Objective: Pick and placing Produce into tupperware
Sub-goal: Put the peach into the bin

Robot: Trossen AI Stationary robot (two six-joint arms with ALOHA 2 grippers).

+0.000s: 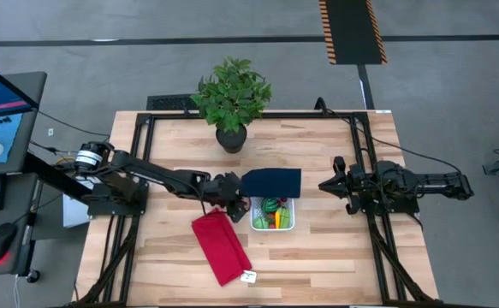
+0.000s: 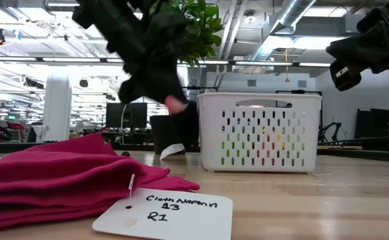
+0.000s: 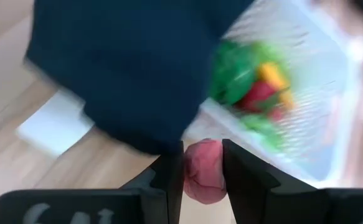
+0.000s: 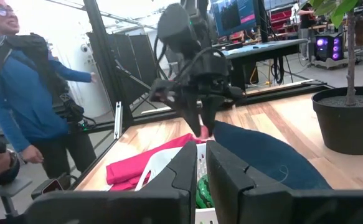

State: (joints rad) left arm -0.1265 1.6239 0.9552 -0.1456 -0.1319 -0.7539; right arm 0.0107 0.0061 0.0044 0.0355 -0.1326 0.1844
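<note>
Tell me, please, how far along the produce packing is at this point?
Mostly done: green, orange and red produce already sits in the white tupperware. In hand: the left tool grips a small pink piece beside the container, above the table. Left: dropping it in and fitting the navy lid, now lying partly over the rim. The right tool waits aside, shut.
</note>
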